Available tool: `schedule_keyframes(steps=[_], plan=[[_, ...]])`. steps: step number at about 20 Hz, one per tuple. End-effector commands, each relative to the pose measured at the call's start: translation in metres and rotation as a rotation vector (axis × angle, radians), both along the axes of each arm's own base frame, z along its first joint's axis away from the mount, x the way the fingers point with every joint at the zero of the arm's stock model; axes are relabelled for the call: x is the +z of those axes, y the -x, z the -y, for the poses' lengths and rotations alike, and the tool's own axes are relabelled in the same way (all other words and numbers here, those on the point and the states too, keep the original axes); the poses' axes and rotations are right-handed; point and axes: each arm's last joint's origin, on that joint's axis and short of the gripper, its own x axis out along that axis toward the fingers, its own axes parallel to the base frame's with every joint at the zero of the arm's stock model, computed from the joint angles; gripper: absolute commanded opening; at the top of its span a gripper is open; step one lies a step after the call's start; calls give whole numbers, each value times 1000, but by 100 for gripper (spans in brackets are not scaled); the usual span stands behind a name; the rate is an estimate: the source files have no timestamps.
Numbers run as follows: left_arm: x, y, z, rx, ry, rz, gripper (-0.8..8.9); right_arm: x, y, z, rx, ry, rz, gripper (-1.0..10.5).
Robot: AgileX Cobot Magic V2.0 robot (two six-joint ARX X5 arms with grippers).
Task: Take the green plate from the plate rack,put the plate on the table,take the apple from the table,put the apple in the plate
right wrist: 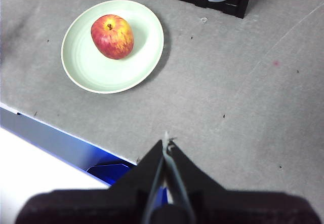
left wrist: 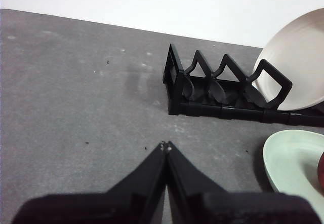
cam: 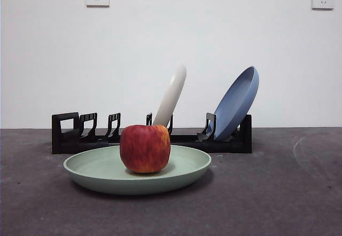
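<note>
The green plate (cam: 184, 170) lies flat on the dark grey table (cam: 278, 193), in front of the black plate rack (cam: 69, 134). The red apple (cam: 145, 148) sits in the plate, upright with its stem up in the right wrist view. My left gripper (left wrist: 165, 146) is shut and empty, over bare table beside the rack's (left wrist: 223, 89) empty end, with the plate's rim (left wrist: 288, 163) off to one side. My right gripper (right wrist: 167, 142) is shut and empty, high above the table's front edge, well clear of the plate (right wrist: 96, 72) and apple (right wrist: 112, 36). Neither arm shows in the front view.
A cream-white plate (cam: 172, 94) and a blue plate (cam: 238, 102) lean in the rack's slots. The table's front edge (right wrist: 55, 138) with a blue object (right wrist: 109, 171) below it appears in the right wrist view. A white wall stands behind the rack.
</note>
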Motion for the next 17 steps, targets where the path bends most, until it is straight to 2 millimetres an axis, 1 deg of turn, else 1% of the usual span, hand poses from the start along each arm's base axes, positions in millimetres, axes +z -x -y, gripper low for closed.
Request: schedule_keyframes(steps=[1, 17], plan=[[-1, 0, 0, 2, -12, 9, -4, -2, -1, -1, -8, -4, -4, 1], [-5, -3, 0, 1, -13, -44, -4, -3, 0, 0, -8, 11, -18, 1]])
